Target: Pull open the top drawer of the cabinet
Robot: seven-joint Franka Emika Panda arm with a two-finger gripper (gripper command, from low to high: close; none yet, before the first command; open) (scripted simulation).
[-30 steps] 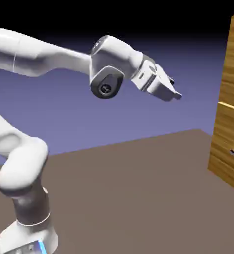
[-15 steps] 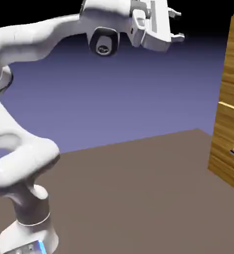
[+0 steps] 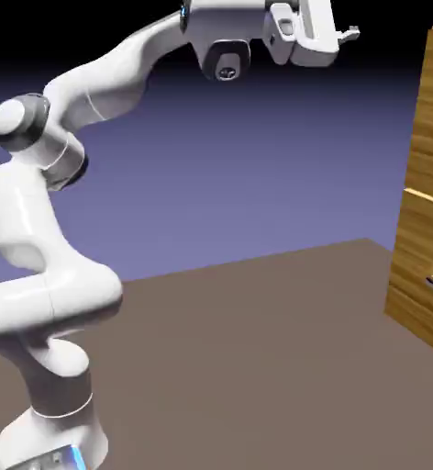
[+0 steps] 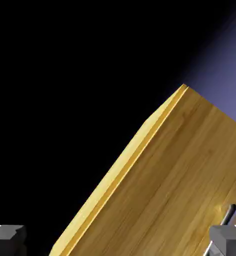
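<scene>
Room: wide bare stretch of brown table [image 3: 257, 349] lies between the arm's base at the near left and the cabinet [image 3: 428, 184] at the far right; nothing stands on it.
Cabinet: tall golden-brown box with horizontal grain, cut off by the exterior view's right edge; only its left strip shows there. In the hand view it fills the lower right as a slanted wooden face with a pale lit edge running up to a corner.
Arm: white, rising from the lower left, folded high, its hand up near the top edge of the exterior view.
Top drawer: top drawer [image 4: 190, 180] is the upper front panel, flush with the cabinet, no gap showing along its edge.
Handle: thin silver handle [image 4: 229, 215] shows at the hand view's lower right, just above one fingertip.
Lower drawer: lower drawer [image 3: 427, 266] front, with a short bit of its bar at the right edge.
Gripper: gripper [image 3: 349, 35] hangs level with the cabinet's top, well apart from it, pointing right.
Jaws: spread wide, a tip at each bottom corner of the hand view, grasping nothing, touching nothing.
</scene>
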